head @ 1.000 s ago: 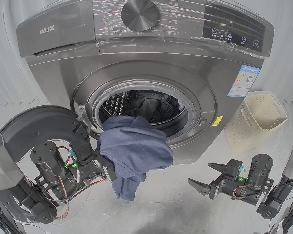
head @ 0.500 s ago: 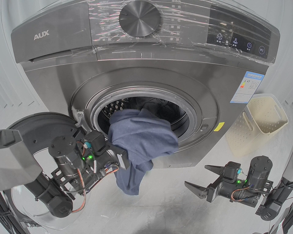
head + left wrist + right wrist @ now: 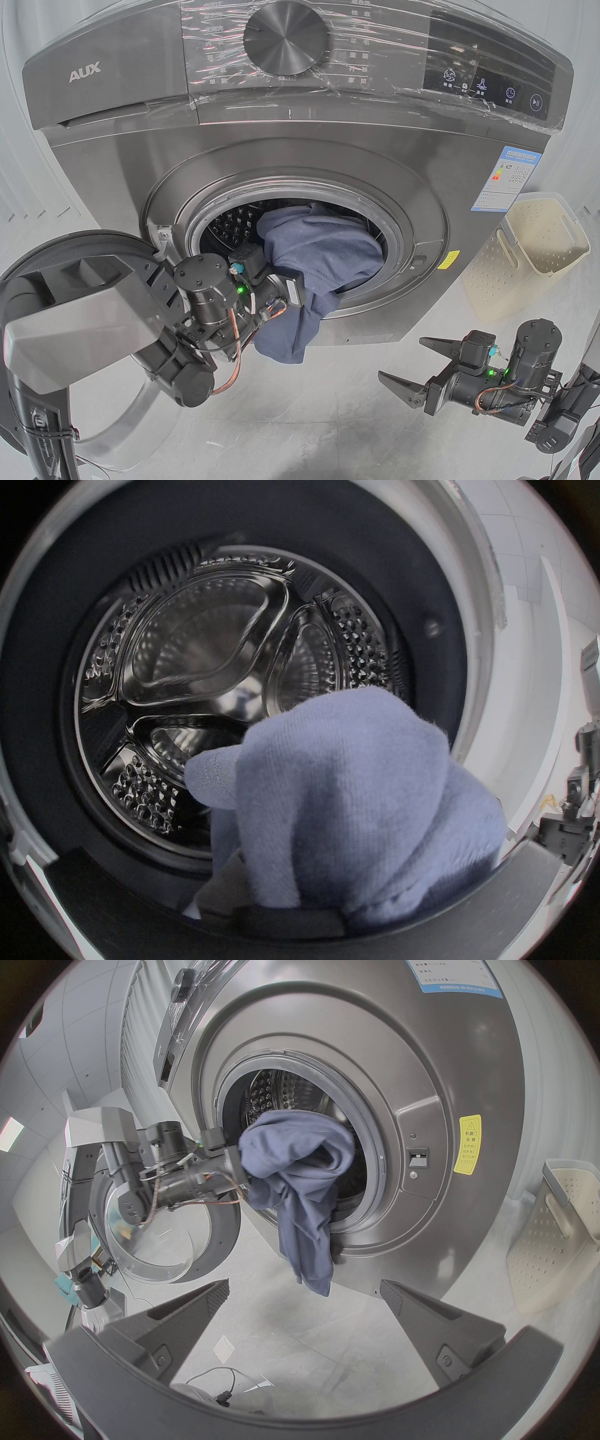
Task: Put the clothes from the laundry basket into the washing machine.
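A blue garment point(image 3: 319, 250) is bunched in the washing machine's round opening point(image 3: 187, 219), with its tail hanging over the lower rim. My left gripper point(image 3: 294, 289) is shut on the garment at the opening's lower left edge. In the left wrist view the cloth point(image 3: 350, 799) covers the fingers, with the steel drum point(image 3: 206, 642) behind it. The right wrist view shows the garment point(image 3: 300, 1160) draped out of the opening. My right gripper point(image 3: 412, 365) hangs open and holds nothing, low over the floor to the right of the machine. The cream laundry basket point(image 3: 531, 250) stands on the floor beside the machine's right side.
The machine's door point(image 3: 75, 269) stands swung open at the left, just behind my left arm. Bare grey floor point(image 3: 325, 425) lies in front of the machine, between the two arms. A wall is close behind the basket.
My left arm has pushed the blue garment forward, from in front of the door into the drum opening. The hanging tail is now shorter. The right arm has stayed put.
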You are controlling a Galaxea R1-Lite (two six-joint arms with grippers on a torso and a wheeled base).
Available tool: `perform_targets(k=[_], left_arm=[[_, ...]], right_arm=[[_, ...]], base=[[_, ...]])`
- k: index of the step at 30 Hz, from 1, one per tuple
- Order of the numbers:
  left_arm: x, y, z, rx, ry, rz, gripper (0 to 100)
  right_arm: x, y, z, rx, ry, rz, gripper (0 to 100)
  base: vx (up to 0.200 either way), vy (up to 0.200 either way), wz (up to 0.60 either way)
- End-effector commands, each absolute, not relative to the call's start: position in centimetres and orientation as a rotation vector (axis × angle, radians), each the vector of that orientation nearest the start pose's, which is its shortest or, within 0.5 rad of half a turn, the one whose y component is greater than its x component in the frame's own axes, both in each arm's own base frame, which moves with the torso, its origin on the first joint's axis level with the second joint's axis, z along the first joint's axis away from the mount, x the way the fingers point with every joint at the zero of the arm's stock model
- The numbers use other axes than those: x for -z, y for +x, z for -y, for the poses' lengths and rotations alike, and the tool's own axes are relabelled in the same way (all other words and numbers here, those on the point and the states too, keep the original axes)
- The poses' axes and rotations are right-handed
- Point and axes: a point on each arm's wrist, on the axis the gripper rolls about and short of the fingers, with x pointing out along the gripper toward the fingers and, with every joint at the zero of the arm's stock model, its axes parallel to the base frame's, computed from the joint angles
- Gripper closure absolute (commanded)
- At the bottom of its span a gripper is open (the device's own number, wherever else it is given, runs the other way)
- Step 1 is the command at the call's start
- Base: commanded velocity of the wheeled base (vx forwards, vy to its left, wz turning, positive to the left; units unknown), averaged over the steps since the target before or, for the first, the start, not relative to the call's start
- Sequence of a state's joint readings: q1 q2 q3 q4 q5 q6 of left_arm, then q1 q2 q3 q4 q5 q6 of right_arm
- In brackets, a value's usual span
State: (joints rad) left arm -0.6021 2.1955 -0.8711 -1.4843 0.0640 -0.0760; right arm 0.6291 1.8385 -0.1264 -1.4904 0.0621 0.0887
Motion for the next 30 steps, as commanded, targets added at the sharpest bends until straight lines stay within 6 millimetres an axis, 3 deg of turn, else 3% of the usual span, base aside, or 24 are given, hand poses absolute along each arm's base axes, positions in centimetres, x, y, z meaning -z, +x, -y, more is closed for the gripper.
perform_targets(k=[1, 9, 16, 20, 21, 28, 30], left_arm=[[-9.3, 38.1, 22.7, 0.473, -0.125, 0.139, 100], [-10.0, 42.1, 24.3, 0.444, -0.129, 0.146, 100], [-11.6, 46.5, 23.7, 0.311, -0.158, 0.226, 100], [-11.9, 46.8, 23.5, 0.295, -0.16, 0.226, 100], [-11.8, 46.7, 23.6, 0.299, -0.166, 0.223, 0], [-12.5, 45.1, 23.4, 0.31, -0.178, 0.157, 0], [-11.8, 42.7, 23.1, 0.35, -0.132, 0.023, 0]], right_arm=[[-8.3, 18.5, -13.7, -0.683, 0.021, -0.247, 0], [-8.2, 18.4, -13.6, -0.683, 0.019, -0.254, 0], [-8.1, 18.5, -13.7, -0.682, 0.019, -0.257, 0], [-8.1, 18.4, -13.8, -0.688, 0.018, -0.258, 0], [-8.1, 18.4, -13.8, -0.688, 0.018, -0.258, 0], [-7.8, 18.5, -13.9, -0.689, 0.015, -0.268, 0], [-7.9, 18.5, -13.9, -0.69, 0.015, -0.265, 0]], base=[[0.0, 0.0, 0.0], [0.0, 0.0, 0.0], [0.0, 0.0, 0.0], [0.0, 0.0, 0.0], [0.0, 0.0, 0.0], [0.0, 0.0, 0.0], [0.0, 0.0, 0.0]])
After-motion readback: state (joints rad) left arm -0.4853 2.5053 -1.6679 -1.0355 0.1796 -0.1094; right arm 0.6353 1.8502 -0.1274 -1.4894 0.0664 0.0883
